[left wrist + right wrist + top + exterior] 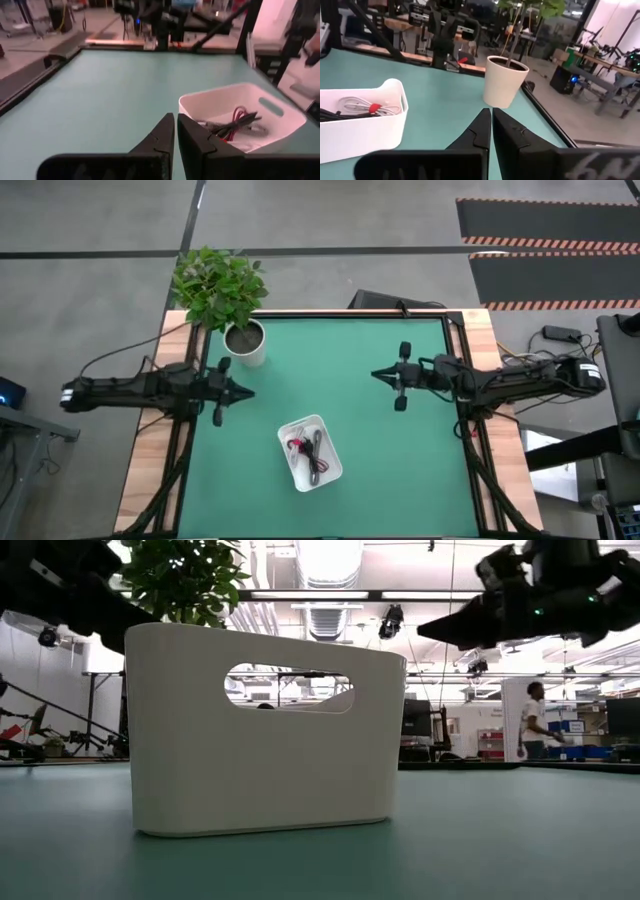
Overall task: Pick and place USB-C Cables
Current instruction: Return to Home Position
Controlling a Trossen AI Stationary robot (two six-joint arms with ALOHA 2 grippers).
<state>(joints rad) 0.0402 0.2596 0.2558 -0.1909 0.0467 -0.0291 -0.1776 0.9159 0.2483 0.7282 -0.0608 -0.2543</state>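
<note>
A white rounded plastic tray [287, 429] sits on the green table [400, 460] and holds the bundled USB-C cables [308, 452]. Red, black and white strands show, possibly grey too. The left gripper [248, 392] and right gripper [377, 375] hover well apart from it, fingers pressed together, empty.

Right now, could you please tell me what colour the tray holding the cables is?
The tray is plain white, best seen in the left wrist view.
</note>
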